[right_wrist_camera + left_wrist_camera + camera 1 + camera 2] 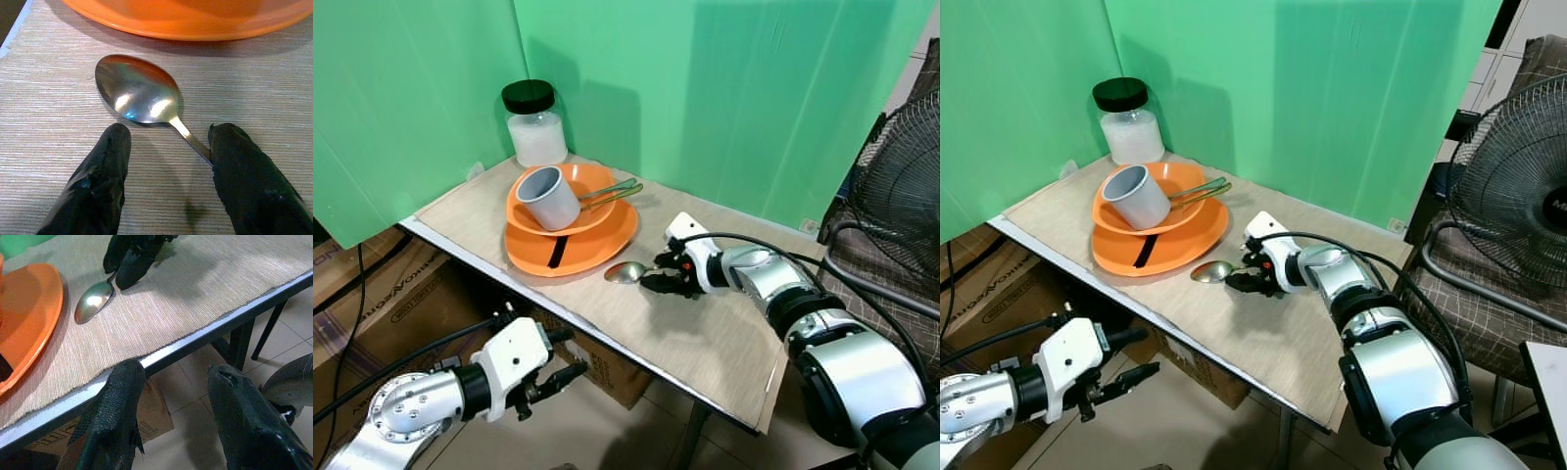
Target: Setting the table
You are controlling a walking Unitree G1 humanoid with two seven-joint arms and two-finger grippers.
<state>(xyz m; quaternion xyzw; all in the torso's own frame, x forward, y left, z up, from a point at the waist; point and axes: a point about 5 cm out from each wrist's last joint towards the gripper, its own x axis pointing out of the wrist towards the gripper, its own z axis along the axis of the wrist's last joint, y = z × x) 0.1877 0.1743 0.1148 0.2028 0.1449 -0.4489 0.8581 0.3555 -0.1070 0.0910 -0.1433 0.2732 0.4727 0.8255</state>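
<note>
Straddling the spoon (139,95) handle beside the orange plate, right gripper (166,161) spread.

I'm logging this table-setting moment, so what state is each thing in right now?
spoon: lying flat on the table mat, bowl down, beside the plate.
right gripper: open, fingers either side of the spoon handle.
left gripper: open, out past the table edge, holding nothing.
grey cup: standing tilted in the orange bowl.
orange plate: flat under the bowl.
jar: upright, black lid on.
</note>
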